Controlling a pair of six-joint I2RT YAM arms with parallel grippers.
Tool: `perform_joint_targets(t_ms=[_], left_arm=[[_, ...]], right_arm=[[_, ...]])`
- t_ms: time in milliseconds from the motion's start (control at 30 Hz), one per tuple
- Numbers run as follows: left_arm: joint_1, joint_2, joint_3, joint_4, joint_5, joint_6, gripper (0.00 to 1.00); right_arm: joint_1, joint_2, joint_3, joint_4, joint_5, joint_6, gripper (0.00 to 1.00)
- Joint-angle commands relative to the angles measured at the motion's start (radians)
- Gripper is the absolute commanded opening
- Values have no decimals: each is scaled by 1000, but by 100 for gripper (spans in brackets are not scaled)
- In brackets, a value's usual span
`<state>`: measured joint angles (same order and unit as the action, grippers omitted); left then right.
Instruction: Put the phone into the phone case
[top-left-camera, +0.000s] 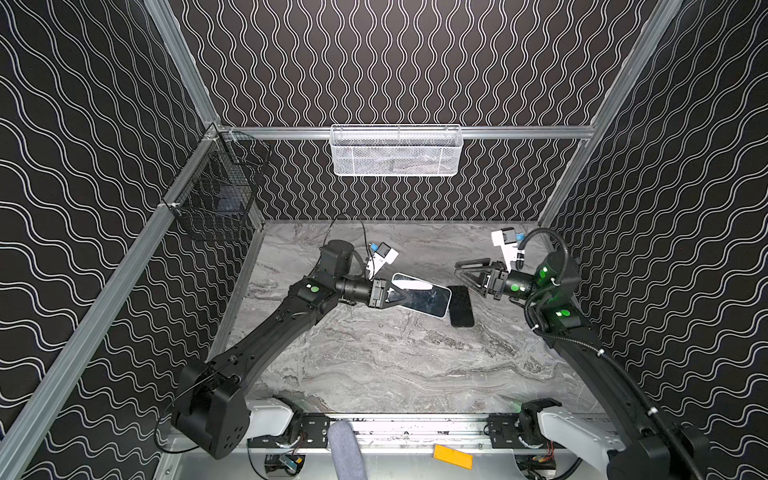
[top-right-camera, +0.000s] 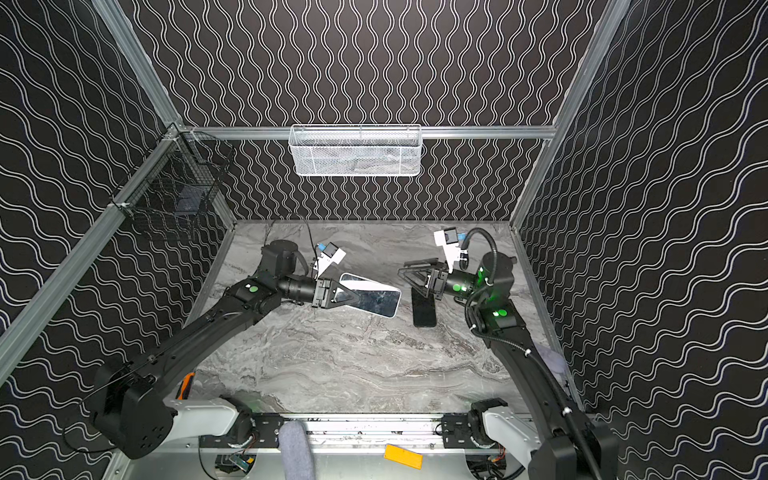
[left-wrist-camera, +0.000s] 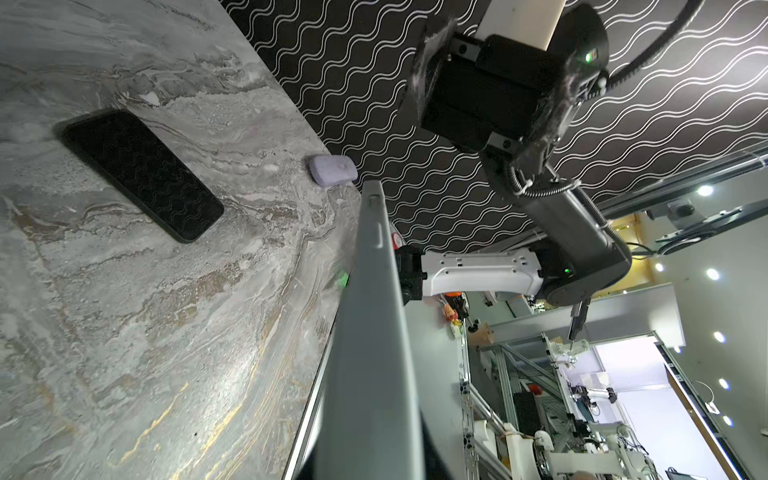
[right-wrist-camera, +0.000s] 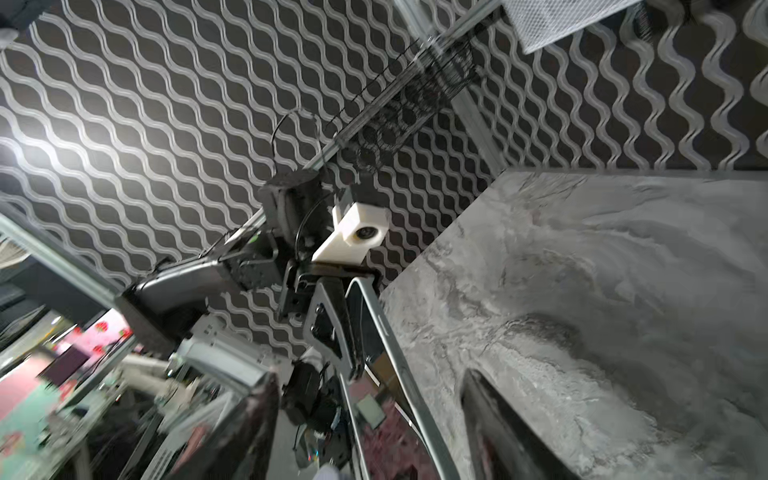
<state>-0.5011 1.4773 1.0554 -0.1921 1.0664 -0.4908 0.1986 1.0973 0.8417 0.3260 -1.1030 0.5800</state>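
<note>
Phone (top-left-camera: 461, 305) on table (top-left-camera: 374, 365), case (top-left-camera: 432, 297) beside — lavender object (left-wrist-camera: 332, 169) nearby

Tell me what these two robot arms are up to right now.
The left gripper is shut on one end of a pale, grey-rimmed phone case and holds it raised off the grey marble tabletop. The flat black phone lies on the tabletop beside the case's free end. The right gripper is open and empty, hovering by the phone's far end. The phone is not yet in the case.
</note>
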Motion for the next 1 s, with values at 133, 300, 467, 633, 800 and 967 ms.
perform_joint_targets(t_ms=[133,300,467,633,800,967], left_arm=[[-26,25,41,-44,41,100,0],[-37,42,35,8,43,64,0],[-42,47,32,44,55,41,0],[-43,58,27,70,58,23,0],[-44,69,12,144,52,-37,0],[-44,84,8,197,58,-77,0]], right_arm=[[66,116,76,-138,-167,-184,74],[129,188,125,-231,-176,-259,72],[144,223,103,-185,-198,-236,67],[146,242,91,-129,-227,-189,57],[148,245,78,-89,-235,-154,44],[153,254,61,-30,-238,-106,28]])
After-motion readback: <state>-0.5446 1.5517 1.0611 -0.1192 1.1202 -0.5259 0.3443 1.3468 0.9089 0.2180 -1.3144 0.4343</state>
